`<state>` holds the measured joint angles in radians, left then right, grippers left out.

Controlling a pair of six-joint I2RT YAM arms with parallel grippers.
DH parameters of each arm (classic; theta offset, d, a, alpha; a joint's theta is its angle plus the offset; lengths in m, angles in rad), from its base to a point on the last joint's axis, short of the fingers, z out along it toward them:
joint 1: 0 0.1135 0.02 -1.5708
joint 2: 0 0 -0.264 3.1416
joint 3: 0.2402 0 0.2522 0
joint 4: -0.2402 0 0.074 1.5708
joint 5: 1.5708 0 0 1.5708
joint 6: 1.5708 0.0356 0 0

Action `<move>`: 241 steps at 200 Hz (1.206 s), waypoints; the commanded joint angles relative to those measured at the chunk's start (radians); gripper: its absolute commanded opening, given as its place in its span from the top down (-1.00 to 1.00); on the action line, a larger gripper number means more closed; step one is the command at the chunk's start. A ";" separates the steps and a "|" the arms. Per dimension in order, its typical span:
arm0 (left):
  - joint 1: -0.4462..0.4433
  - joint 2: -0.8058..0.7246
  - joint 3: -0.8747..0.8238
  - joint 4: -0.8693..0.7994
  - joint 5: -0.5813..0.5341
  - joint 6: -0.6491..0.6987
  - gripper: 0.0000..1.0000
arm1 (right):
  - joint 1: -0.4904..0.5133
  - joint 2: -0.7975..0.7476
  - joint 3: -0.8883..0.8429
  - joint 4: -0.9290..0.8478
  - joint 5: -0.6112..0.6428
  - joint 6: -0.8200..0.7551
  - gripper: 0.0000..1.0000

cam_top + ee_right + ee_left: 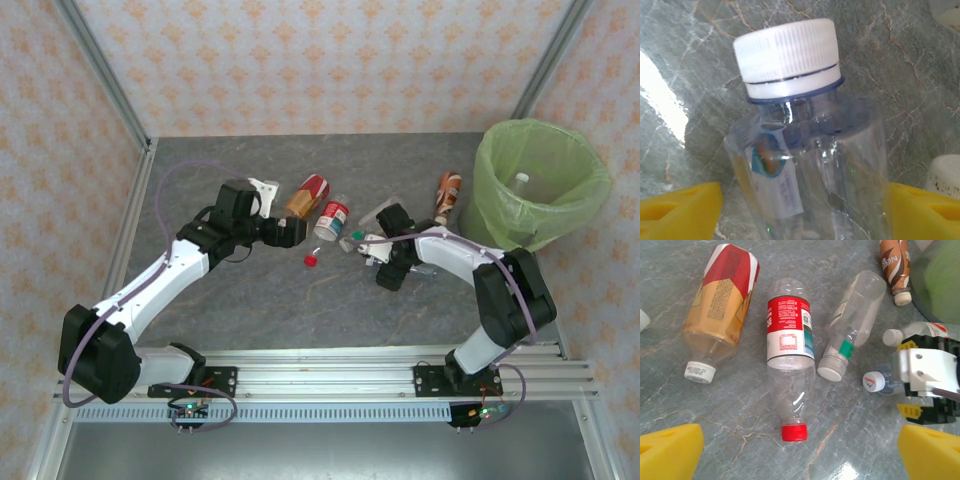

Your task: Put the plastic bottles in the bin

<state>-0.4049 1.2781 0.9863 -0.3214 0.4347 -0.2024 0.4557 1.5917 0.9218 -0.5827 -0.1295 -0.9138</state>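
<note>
Several plastic bottles lie on the grey table. In the left wrist view they are an orange-labelled one point(722, 300), a red-labelled one with a red cap point(789, 340), a clear one with a green band point(852, 315) and a brown one point(894, 265). My left gripper point(800, 455) is open just short of the red cap point(794, 432), holding nothing. My right gripper point(802, 215) straddles a small clear white-capped bottle point(810, 150) lying on the table. Its right finger is at the bottle's side and a slim gap shows at the left finger point(680, 210). The bin point(540, 185) stands at the far right.
One bottle point(521, 180) lies inside the green-lined bin. The brown bottle point(449, 192) rests just left of the bin. Metal frame posts and patterned walls close the table at the back and sides. Both grippers work close together near mid-table, my right gripper point(930, 385) at the edge of the left wrist view.
</note>
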 commanded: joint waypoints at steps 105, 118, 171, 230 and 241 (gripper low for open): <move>-0.024 -0.104 -0.034 0.081 -0.091 -0.164 -1.00 | 0.018 0.090 -0.023 0.020 0.096 -0.042 -0.23; -0.025 -0.117 -0.030 0.063 -0.107 -0.163 -1.00 | 0.018 0.084 -0.020 0.015 0.097 -0.023 -0.14; -0.037 -0.133 -0.026 0.036 -0.213 -0.162 -1.00 | 0.019 0.056 -0.010 0.010 0.061 0.087 0.22; -0.055 -0.116 -0.004 -0.002 -0.241 -0.164 -1.00 | 0.018 -0.032 -0.016 0.015 0.029 0.110 0.24; -0.055 -0.102 0.011 -0.034 -0.281 -0.173 -1.00 | 0.019 -0.051 -0.019 0.026 0.022 0.114 0.24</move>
<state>-0.4522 1.1610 0.9607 -0.2951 0.2264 -0.3603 0.4789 1.6058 0.9146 -0.5762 -0.1184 -0.8291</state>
